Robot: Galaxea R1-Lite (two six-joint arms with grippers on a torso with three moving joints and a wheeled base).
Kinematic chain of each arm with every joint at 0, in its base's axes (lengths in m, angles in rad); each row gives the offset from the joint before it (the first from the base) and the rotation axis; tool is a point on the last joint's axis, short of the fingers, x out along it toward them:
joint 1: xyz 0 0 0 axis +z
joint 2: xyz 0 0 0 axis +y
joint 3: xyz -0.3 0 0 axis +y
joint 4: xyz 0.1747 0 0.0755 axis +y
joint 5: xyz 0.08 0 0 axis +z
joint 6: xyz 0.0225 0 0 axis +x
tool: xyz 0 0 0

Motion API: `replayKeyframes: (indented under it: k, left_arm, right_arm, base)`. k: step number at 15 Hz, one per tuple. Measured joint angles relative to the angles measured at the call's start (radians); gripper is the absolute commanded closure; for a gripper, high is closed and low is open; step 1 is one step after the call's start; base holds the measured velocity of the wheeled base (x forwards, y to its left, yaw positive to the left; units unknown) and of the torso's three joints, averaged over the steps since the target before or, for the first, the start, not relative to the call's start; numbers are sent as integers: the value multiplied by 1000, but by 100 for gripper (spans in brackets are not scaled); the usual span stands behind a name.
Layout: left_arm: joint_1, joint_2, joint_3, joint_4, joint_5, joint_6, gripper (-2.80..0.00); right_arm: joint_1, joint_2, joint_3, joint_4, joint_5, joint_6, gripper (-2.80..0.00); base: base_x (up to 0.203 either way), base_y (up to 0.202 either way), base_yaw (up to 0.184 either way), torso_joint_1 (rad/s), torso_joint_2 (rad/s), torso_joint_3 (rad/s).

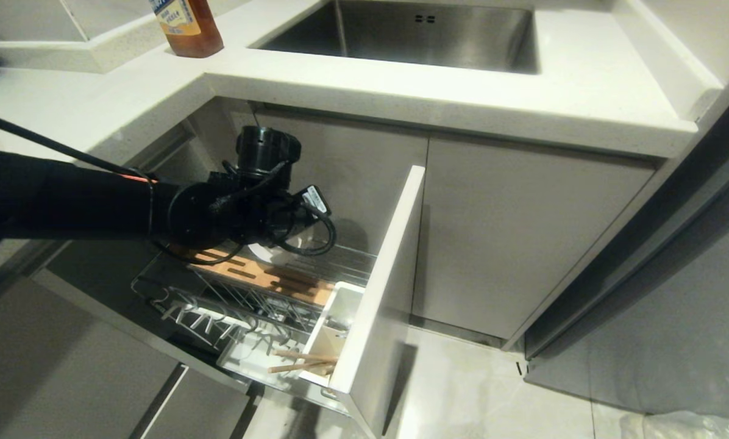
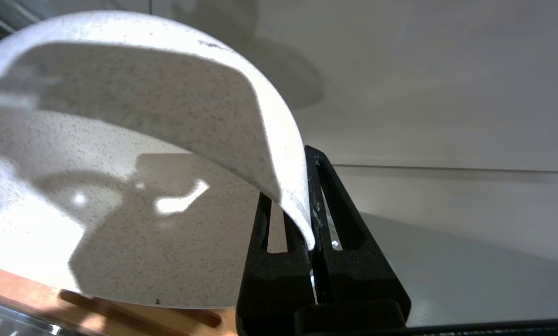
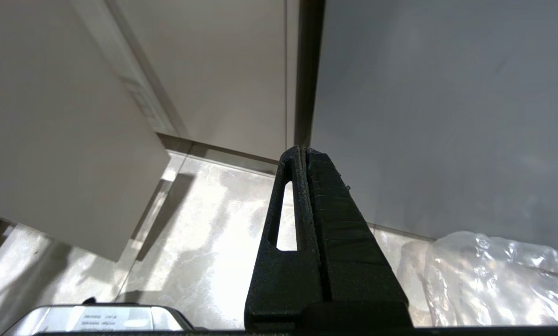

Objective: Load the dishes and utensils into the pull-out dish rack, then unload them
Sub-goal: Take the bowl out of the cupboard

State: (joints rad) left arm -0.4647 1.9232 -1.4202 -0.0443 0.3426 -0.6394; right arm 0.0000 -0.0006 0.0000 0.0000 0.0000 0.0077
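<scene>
The pull-out dish rack [image 1: 218, 305] stands drawn out under the counter, its pale front panel [image 1: 383, 286] towards the floor. My left gripper [image 2: 302, 186] is shut on the rim of the cream-white bowl [image 2: 120, 186], one finger inside the rim and one outside. The bowl [image 1: 261, 251] sits tilted just above the slotted wooden strip [image 1: 267, 277], largely hidden behind my left wrist. A pair of wooden chopsticks [image 1: 300, 361] lies in the white utensil caddy [image 1: 340, 305]. My right gripper [image 3: 305, 151] is shut with nothing in it, parked low over the floor.
Above the rack run the white counter and the steel sink [image 1: 413, 30], with an amber bottle [image 1: 188, 27] at the corner. Plain cabinet doors [image 1: 523, 244] stand right of the rack. Crumpled clear plastic [image 3: 493, 275] lies on the tiled floor.
</scene>
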Motion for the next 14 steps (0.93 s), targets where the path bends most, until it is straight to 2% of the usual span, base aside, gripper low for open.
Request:
replayKeyframes:
  k: [5,8,10,12,14]
  left_arm:
    - [-46,-155,44,7,5,4,0]
    - [-127,-299,82,48,44,13,0]
    - [-223,-416,94,115,115,24,0]
    - [-319,-532,73,208,215,72,0]
    - [-367,-634,37,277,325,201,0]
  right_arm:
    - [0,0,0,0,0,0,0]
    - [0,0,0,0,0,0,0]
    - [0,0,0,0,0,0,0]
    - [0,0,0,0,0,0,0]
    - [0,0,0,0,0,0,0]
  base:
    - [0,0,0,0,0,0]
    - [0,0,0,0,0,0]
    - [0,0,0,0,0,0]
    - [0,0,0,0,0,0]
    - [0,0,0,0,0,0]
